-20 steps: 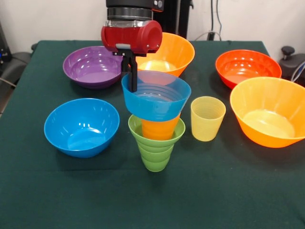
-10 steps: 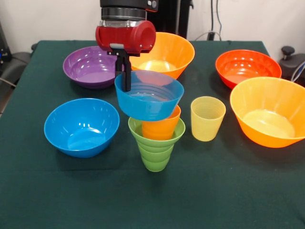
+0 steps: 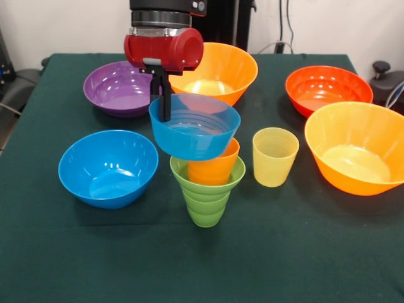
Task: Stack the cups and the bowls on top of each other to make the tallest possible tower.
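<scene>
Green ribbed cup (image 3: 206,192) near table centre, orange cup (image 3: 214,165) nested inside, unmoved. Translucent blue bowl (image 3: 194,126), pinched at rim by gripper (image 3: 163,104), now shifted left and tilted off-centre versus half a second ago. Likely moving sideways, not seating.

You get bright, even light from above: small glare spots on the medium blue bowl (image 3: 108,168), soft shadows beneath, focus sharp throughout.
</scene>
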`<act>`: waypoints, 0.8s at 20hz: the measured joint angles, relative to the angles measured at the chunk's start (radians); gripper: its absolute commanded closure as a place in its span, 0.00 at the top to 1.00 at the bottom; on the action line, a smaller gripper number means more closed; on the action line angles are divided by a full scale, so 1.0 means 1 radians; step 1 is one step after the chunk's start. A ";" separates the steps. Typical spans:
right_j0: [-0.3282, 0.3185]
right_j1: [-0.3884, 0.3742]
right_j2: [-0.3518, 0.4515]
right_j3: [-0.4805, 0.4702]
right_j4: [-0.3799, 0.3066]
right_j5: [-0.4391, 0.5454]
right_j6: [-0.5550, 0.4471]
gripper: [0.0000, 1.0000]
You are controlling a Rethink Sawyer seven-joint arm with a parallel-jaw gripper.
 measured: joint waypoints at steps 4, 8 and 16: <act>0.000 0.001 0.000 0.000 0.000 0.000 0.000 0.00; 0.004 0.001 0.000 0.000 0.001 0.000 0.000 0.00; 0.023 0.001 0.000 0.000 0.016 0.000 0.000 0.00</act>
